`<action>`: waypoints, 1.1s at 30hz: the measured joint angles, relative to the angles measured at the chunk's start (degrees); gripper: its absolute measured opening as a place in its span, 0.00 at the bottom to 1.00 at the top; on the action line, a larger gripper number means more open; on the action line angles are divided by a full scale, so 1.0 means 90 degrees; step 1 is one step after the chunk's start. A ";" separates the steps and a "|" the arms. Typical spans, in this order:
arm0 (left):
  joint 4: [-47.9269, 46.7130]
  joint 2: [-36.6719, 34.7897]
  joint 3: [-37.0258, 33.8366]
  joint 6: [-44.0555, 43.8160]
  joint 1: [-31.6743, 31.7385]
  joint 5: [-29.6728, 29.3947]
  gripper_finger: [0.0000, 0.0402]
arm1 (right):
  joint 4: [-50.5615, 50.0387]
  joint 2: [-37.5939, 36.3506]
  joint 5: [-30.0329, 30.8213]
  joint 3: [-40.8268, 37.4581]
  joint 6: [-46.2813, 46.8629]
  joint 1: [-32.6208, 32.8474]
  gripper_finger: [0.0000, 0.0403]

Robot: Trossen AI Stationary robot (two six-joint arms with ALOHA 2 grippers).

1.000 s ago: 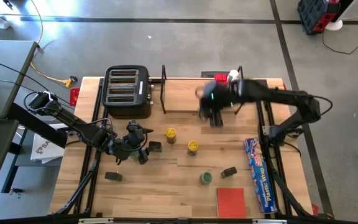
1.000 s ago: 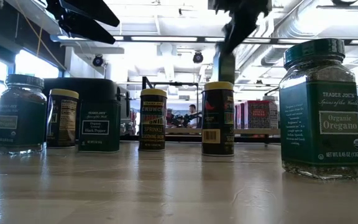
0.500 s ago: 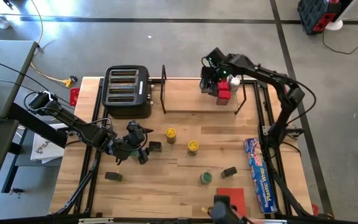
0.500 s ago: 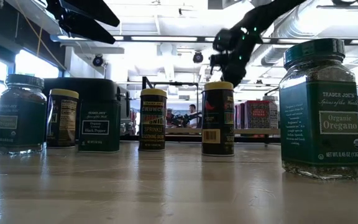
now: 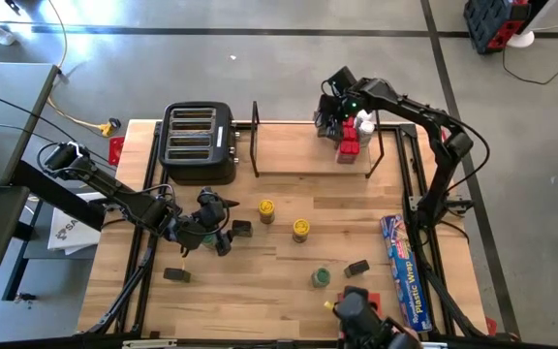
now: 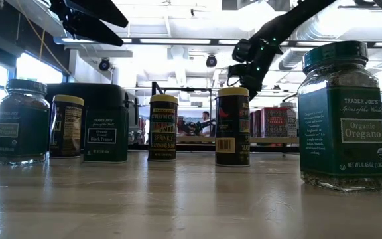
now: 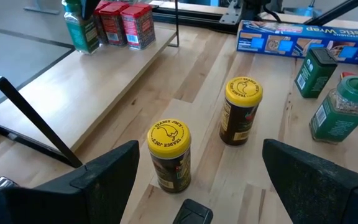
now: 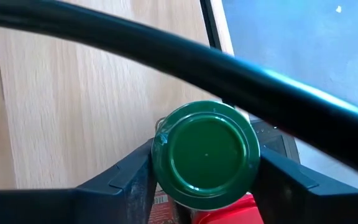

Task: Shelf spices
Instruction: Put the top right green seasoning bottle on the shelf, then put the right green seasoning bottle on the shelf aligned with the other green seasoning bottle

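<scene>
Right arm: I reach across the shelf [image 5: 298, 155], my right gripper [image 8: 205, 180] hugging a green-lidded jar [image 8: 206, 154] at its far right end beside red tins [image 5: 349, 143]. Left gripper [image 7: 197, 177]: wide open over two yellow-lidded "Trader Joe's" jars [image 7: 168, 155]. Low view alone reads "Organic Oregano" [image 6: 342, 118].

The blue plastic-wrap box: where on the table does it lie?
In the high view the blue plastic-wrap box lies lengthwise along the table's right edge, just right of a small dark tin.
</scene>
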 joint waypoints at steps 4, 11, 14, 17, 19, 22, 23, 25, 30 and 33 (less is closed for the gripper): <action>0.0095 0.0000 0.0000 0.0007 0.0000 -0.0002 0.84 | -0.0001 0.0000 0.0002 0.0000 0.0014 -0.0028 0.56; 0.0091 0.0000 0.0000 0.0000 0.0000 0.0058 0.84 | 0.0000 -0.0002 0.0002 0.0000 0.0017 -0.0026 0.57; 0.0091 0.0000 0.0000 0.0000 0.0000 0.0113 0.84 | 0.0033 -0.0002 0.0036 0.0000 0.0004 -0.0026 0.58; 0.0091 0.0000 0.0000 0.0000 0.0000 0.0155 0.84 | 0.0100 -0.0002 0.0180 0.0000 -0.0039 -0.0026 0.59; 0.0096 0.0000 0.0000 -0.0002 0.0000 0.0160 0.84 | 0.0063 -0.0002 0.0257 0.0072 -0.0047 -0.0026 0.59; 0.0097 0.0000 0.0000 -0.0078 0.0000 0.0168 0.84 | -0.0032 -0.0016 0.0264 0.0346 -0.0044 -0.0026 0.59; 0.0095 0.0000 0.0000 -0.0103 0.0000 0.0169 0.84 | -0.0141 -0.0022 0.0253 0.0470 -0.0034 -0.0026 0.59; 0.0095 0.0000 0.0000 -0.0109 -0.0005 0.0170 0.84 | -0.0445 -0.0022 0.0183 0.0780 -0.0025 -0.0012 0.59; 0.0096 0.0000 0.0000 -0.0124 -0.0059 0.0169 0.84 | -0.1712 -0.0041 0.0083 0.1741 0.0152 0.0271 0.59; 0.0090 0.0000 0.0000 -0.0165 -0.0086 0.0169 0.84 | -0.2174 -0.0305 -0.0066 0.1984 0.0352 0.0705 0.59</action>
